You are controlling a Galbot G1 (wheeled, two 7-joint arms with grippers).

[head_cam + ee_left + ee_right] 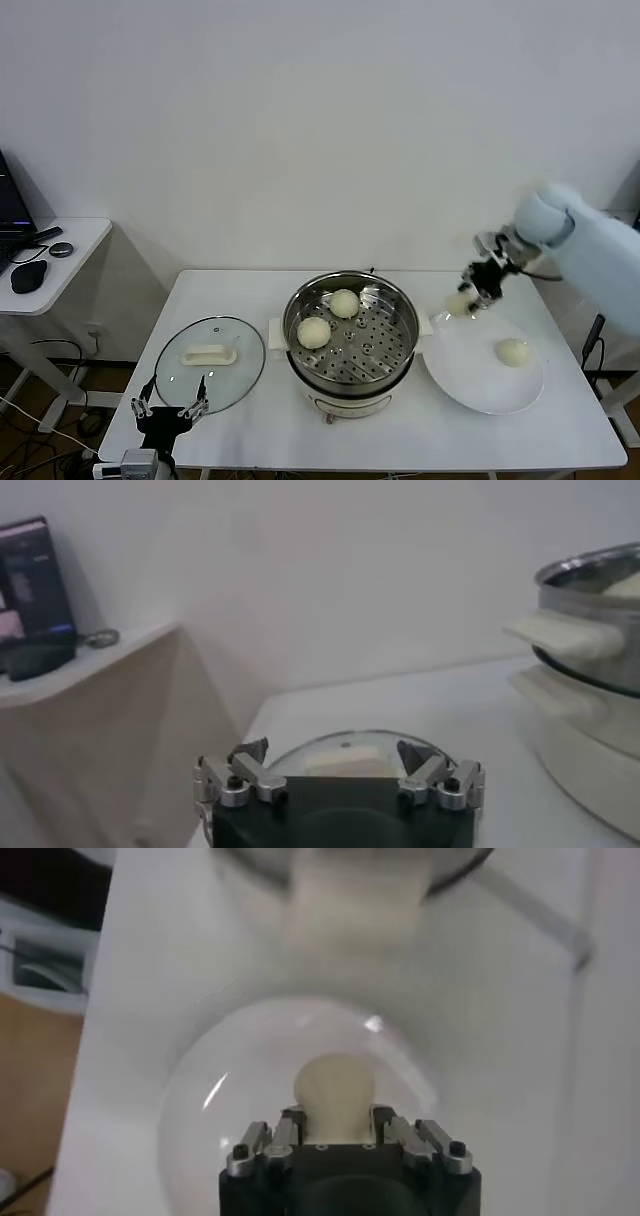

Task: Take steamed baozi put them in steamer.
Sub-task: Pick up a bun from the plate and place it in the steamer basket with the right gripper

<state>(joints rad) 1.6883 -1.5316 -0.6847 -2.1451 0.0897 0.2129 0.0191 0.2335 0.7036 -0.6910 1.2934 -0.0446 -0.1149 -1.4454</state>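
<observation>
My left gripper [168, 409] hangs idle at the near left corner of the table [250, 430], at about eight o'clock from the steamer [350, 335], its fingers spread as wide as they go and holding nothing. Just beyond it lies the glass lid [210, 362], flat on the table with its white handle up.

I judge the job half done. Two baozi already sit on the perforated tray inside the steamer: one [313, 332] at about nine o'clock on the tray and one [344, 303] at about eleven.

To the steamer's three o'clock is the white plate [480, 385]. One baozi [513, 351] rests on it, not yet picked up.

Farthest from me, my right gripper [466, 297] is over the far rim of that plate, at about two o'clock from the steamer. Its fingers [286, 1131] are drawn in on either side of the fourth baozi [334, 1086], which the right wrist view shows seated between them above the plate. So I have that bun in hand, off the plate, and it must yet be carried to the tray, with the last one to follow.
</observation>
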